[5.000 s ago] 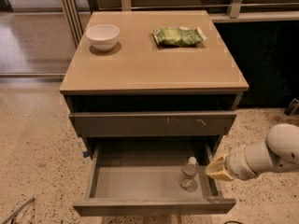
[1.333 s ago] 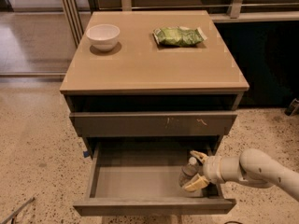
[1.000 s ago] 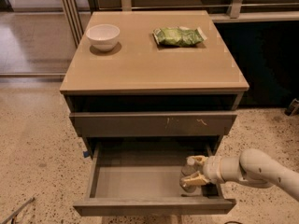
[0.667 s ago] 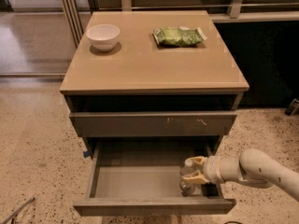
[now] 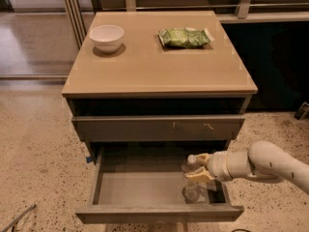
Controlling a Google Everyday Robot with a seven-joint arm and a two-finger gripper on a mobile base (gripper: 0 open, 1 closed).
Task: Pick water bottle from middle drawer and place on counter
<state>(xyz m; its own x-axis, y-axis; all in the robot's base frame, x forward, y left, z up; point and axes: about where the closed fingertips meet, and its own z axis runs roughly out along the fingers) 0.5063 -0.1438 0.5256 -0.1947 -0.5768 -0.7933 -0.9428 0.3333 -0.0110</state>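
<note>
The water bottle [image 5: 191, 191], small and clear, stands upright at the right side of the open middle drawer [image 5: 140, 187]. My gripper [image 5: 195, 167] reaches in from the right, with its tan fingers [image 5: 198, 157] closed around the bottle's upper part. The bottle's base rests on the grey drawer floor. The counter [image 5: 159, 66] is the tan top of the cabinet above.
A white bowl [image 5: 106, 36] stands at the counter's back left and a green snack bag [image 5: 185, 37] at its back right. The drawer front with pale scratches [image 5: 159, 128] overhangs the back of the open drawer. Speckled floor [image 5: 38, 153] surrounds the cabinet.
My gripper moved left from beside the drawer to the bottle and its fingers closed around the bottle's top. The bottle still stands in the same spot.
</note>
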